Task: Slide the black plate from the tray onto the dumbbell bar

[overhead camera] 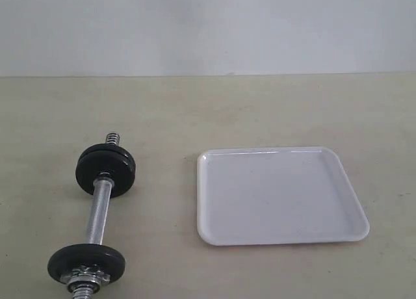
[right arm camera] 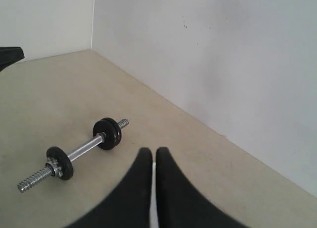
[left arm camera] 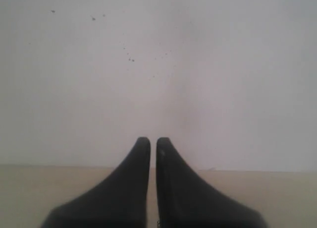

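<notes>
The dumbbell bar (overhead camera: 99, 211) lies on the beige table at the left, with its chrome middle bare. It carries a black disc (overhead camera: 86, 263) with a silver collar nut at its near end. A thicker black disc stack (overhead camera: 106, 170) sits at its far end. The white tray (overhead camera: 283, 195) at the right holds nothing. No separate black plate shows in any view. Neither gripper appears in the exterior view. My left gripper (left arm camera: 153, 140) is shut and empty, facing the wall. My right gripper (right arm camera: 154, 150) is shut and empty, well apart from the dumbbell bar (right arm camera: 84, 149).
A white wall runs along the table's far edge (overhead camera: 208, 75). The tip of my left gripper shows at the left edge of the right wrist view. Bare beige tabletop (overhead camera: 166, 201) lies between bar and tray.
</notes>
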Controlling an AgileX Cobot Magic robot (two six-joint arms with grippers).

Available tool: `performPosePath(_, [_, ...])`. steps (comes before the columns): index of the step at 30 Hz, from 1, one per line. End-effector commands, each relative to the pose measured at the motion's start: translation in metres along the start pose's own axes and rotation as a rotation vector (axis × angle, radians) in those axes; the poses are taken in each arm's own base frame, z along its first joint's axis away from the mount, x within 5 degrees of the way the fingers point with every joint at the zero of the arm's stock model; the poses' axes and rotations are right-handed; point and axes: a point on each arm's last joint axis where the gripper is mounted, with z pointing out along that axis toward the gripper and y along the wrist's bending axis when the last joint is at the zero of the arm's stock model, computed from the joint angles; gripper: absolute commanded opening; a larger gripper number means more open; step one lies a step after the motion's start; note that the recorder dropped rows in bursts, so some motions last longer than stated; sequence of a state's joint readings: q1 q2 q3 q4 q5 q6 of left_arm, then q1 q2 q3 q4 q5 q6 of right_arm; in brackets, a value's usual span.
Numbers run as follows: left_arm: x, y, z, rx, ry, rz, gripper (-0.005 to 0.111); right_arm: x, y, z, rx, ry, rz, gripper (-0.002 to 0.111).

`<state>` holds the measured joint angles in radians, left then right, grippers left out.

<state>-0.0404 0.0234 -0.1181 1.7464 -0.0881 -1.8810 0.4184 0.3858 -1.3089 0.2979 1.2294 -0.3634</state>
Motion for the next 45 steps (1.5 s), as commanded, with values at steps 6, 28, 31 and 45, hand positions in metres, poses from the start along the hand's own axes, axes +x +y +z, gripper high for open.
performPosePath(6, [0.035, 0.012, -0.001, -0.113, 0.069, -0.017, 0.004, 0.001, -0.006, 0.021, -0.009, 0.054, -0.018, 0.0])
performPosePath(28, [0.037, 0.01, -0.001, -0.089, 0.076, -0.073, 0.004, 0.102, -0.028, 0.16, 0.098, -0.195, 0.311, 0.0])
performPosePath(31, [0.037, 0.01, -0.001, -0.089, 0.076, -0.073, 0.004, 0.134, -0.027, 0.171, 0.136, -0.132, 0.371, 0.0])
performPosePath(45, [0.036, 0.01, -0.001, -0.086, 0.06, -0.059, 0.004, 0.228, -0.021, 0.182, 0.294, 0.04, 0.563, 0.0])
